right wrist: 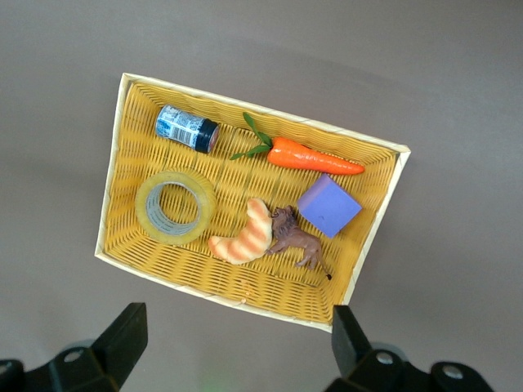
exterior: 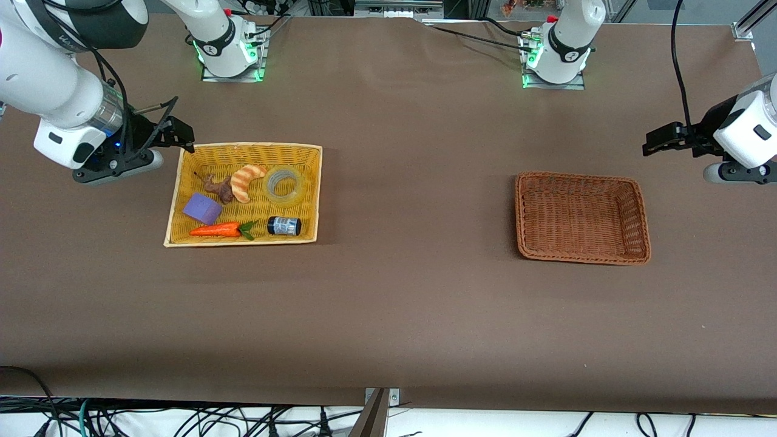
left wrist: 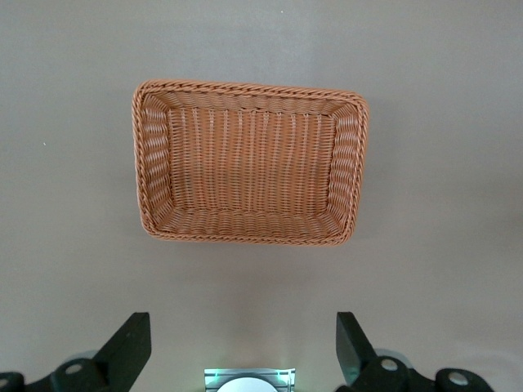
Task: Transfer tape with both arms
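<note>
the ring-shaped roll of translucent yellowish tape lies flat in the yellow woven basket, apparently beside the croissant. the right claw, spread wide, hovers by that basket's corner, nearer the tape than the left claw is. the left claw, wide and empty, waits near the brown wicker basket.

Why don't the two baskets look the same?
The yellow basket holds things: tape, a croissant, a carrot, a jar, a purple block and a toy animal. The brown basket holds nothing. Yellow is paler with straighter corners; brown's corners are rounded. Both are woven rectangles.
</note>
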You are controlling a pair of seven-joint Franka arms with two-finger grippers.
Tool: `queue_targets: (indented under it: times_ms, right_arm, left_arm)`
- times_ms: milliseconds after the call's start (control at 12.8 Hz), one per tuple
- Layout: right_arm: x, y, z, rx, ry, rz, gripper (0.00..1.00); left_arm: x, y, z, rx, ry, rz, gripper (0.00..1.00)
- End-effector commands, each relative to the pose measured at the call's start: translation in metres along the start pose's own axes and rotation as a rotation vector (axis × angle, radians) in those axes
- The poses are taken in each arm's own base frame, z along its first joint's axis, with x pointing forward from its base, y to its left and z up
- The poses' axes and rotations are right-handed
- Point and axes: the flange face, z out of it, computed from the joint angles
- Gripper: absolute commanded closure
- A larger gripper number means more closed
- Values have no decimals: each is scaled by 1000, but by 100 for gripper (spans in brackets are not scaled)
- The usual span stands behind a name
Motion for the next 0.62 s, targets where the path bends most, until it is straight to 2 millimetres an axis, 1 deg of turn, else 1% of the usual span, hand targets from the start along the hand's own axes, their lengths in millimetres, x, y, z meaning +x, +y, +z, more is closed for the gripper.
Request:
queue_targets:
  times_ms: [0,311,545]
  right_arm:
    - [-6,1,1,-17,18,-2,0]
    - [-4,4,7,-15,11,6,0]
    - [-5,5,7,-15,11,10,0]
  left_arm:
    - [3,1,-6,-5,11,17,0]
    - [3,1,-5,-5,11,17,0]
    - [3,1,-6,-5,13,17,0]
